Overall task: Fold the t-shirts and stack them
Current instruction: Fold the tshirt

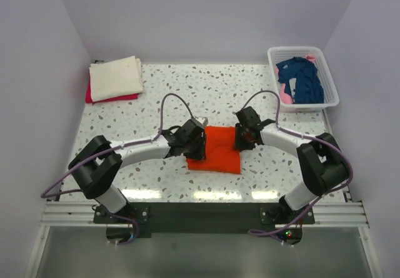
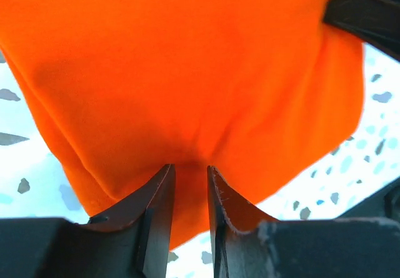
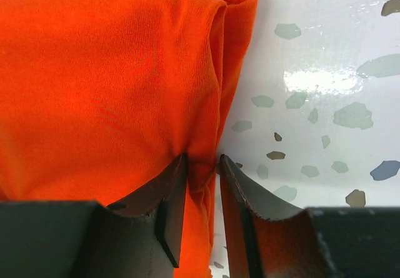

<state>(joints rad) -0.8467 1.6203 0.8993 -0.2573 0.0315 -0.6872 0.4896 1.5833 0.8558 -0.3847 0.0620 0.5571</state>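
At the table's point(image 1: 225, 94) middle, the right jaws pinched a side of the folded orange shirt point(image 1: 215, 152), the left jaws part open above it.

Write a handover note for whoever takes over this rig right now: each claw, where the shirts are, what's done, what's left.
Left claw: part open over the orange t-shirt, left edge.
Right claw: shut on its right edge.
Orange t-shirt: folded, mid-table.
Cream t-shirt: folded, on top of the red t-shirt, far-left corner.
Navy t-shirt: crumpled in the basket, far right.
Done: cream and red stacked, orange folded.
Left: probably orange onto the stack, then fold the navy.
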